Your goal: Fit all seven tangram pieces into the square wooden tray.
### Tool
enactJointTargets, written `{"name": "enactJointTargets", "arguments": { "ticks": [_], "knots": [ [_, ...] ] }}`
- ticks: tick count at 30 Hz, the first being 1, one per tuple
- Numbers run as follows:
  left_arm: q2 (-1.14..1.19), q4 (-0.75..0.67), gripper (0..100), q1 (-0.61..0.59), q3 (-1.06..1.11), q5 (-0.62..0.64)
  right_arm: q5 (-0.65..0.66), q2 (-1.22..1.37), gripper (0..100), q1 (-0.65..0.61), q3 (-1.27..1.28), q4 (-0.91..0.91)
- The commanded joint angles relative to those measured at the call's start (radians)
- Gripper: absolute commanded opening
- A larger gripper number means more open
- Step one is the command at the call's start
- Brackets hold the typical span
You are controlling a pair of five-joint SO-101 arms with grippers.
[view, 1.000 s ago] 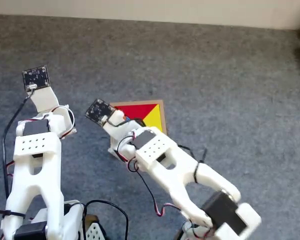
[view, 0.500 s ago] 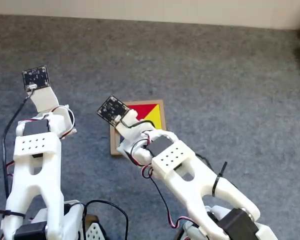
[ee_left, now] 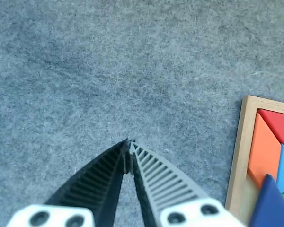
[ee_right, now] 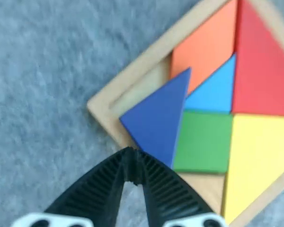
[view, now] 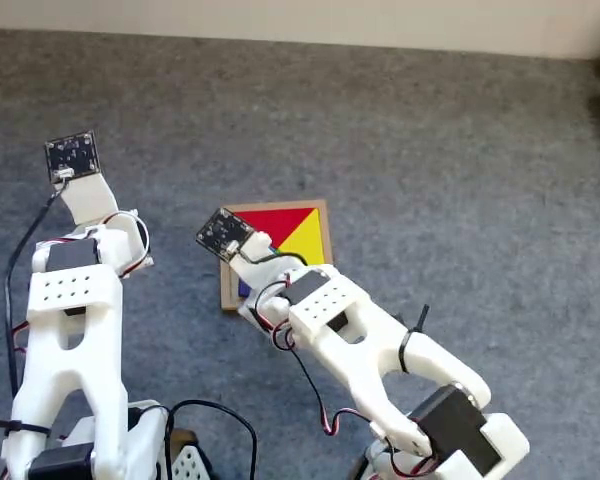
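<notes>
Table (view: 460,150): grey, carpet-like nap.

Square wooden tray (ee_right: 104,101): shallow, raised rim, flat on the table directly under my right hand (ee_right: 131,168), whose ribbed fingers are pressed together, empty. My left hand (ee_left: 128,146) is also closed on nothing, over bare table beside the tray.

Pieces are flat, painted wood, which I judge rigid, light and slick:
- Red triangle (ee_right: 265,61) and yellow triangle (ee_right: 260,156): seated.
- Dark blue triangle (ee_right: 158,118): skewed at the tray's corner, apparently riding the rim. Pinch across its straight edges, or nudge it.
- Orange piece (ee_right: 206,45), green square (ee_right: 203,142) and light blue triangle (ee_right: 213,90): seated.
</notes>
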Motion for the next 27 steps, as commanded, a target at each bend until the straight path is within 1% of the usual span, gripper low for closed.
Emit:
{"name": "enactJointTargets", "arguments": {
  "ticks": [1,12,20,27],
  "knots": [
    [-0.035,-0.015,1,-0.007,-0.051,0.008,0.012,-0.005,0.5,0.016,-0.012,-0.064],
    [-0.035,-0.015,1,-0.005,-0.051,0.008,0.014,-0.015,0.5,0.016,-0.016,-0.073],
    [-0.035,-0.015,1,-0.005,-0.051,0.008,0.009,-0.004,0.8,0.093,-0.064,-0.077],
    [-0.035,-0.015,1,-0.005,-0.051,0.008,0.009,-0.001,0.9,0.07,-0.065,-0.077]
  ]
}}
